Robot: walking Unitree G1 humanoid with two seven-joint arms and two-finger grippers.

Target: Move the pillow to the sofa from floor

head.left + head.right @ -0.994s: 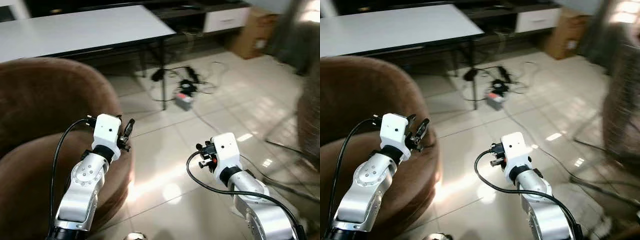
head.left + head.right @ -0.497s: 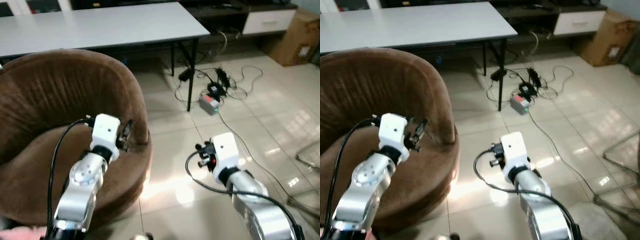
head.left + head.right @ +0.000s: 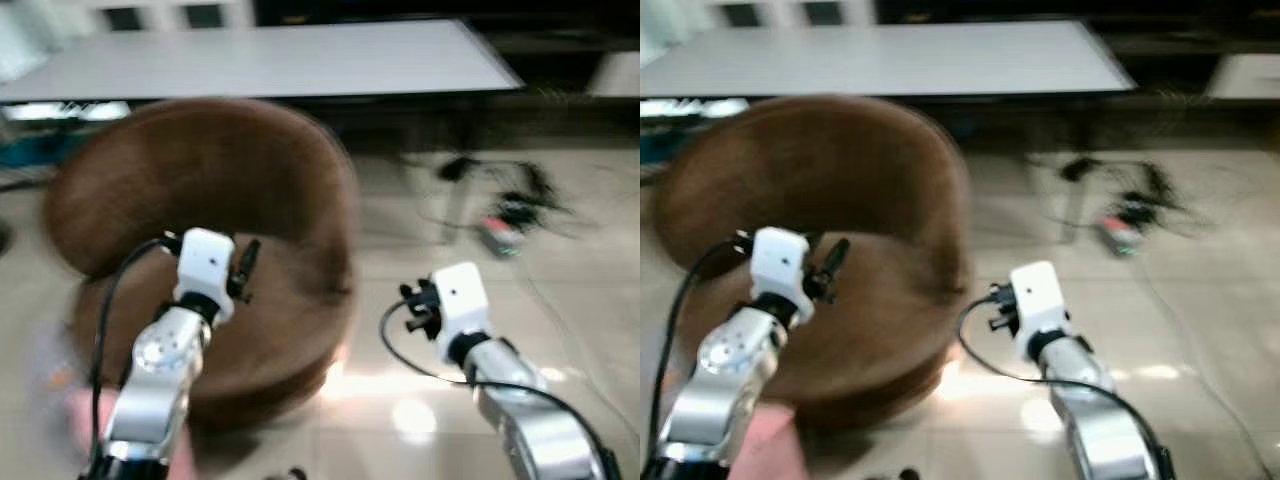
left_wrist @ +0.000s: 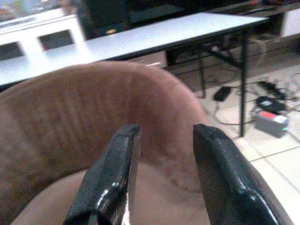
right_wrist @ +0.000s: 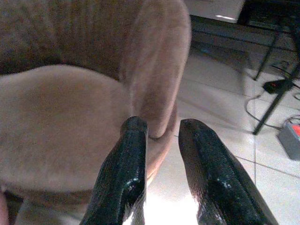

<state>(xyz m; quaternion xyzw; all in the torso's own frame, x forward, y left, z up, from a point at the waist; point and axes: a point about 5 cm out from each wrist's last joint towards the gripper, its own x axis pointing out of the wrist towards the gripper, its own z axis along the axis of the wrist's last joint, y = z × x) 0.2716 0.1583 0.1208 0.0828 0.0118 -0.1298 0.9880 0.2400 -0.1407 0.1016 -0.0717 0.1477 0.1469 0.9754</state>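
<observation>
No text, label, brand, number or sign is showing clearly enough to be read in any view; the head views are blurring, and the wrist views are showing no lettering.

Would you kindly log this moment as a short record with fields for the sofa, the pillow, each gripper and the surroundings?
sofa: round brown armchair, seat bare, in front of the robot
pillow: blurred pink patch low beside the left arm, possibly the pillow; cannot tell
left gripper: open, holding nothing, pointed at the chair's backrest
right gripper: fingers apart, holding nothing, over the floor at the chair's edge
table: white table behind the chair
floor: tiled floor, cables and power strip under the table's end
image: head views blurred
</observation>
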